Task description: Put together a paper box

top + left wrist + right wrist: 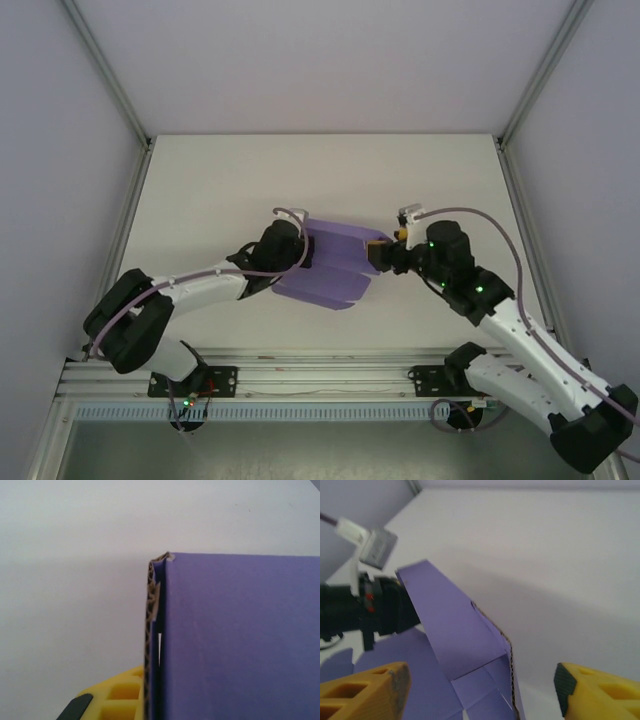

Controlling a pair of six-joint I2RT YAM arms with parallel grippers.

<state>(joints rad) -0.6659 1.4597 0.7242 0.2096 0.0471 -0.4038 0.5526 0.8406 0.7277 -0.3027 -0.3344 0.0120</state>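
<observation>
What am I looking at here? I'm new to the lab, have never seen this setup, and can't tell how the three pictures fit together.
These are two robot arms bolted side by side at the near edge of a white table. The top picture comes from a fixed camera above and behind them. The other two come from small cameras on each wrist, so each looks along that arm's own yellow fingers.

Between the arms is the paper box, a purple sheet of corrugated card, part folded, with flaps spread above the table and one panel standing up.

The left gripper has its jaws shut on one edge of the card; its wrist camera shows that panel very close. The right gripper has its jaws open around the raised panel, without clamping it.
</observation>
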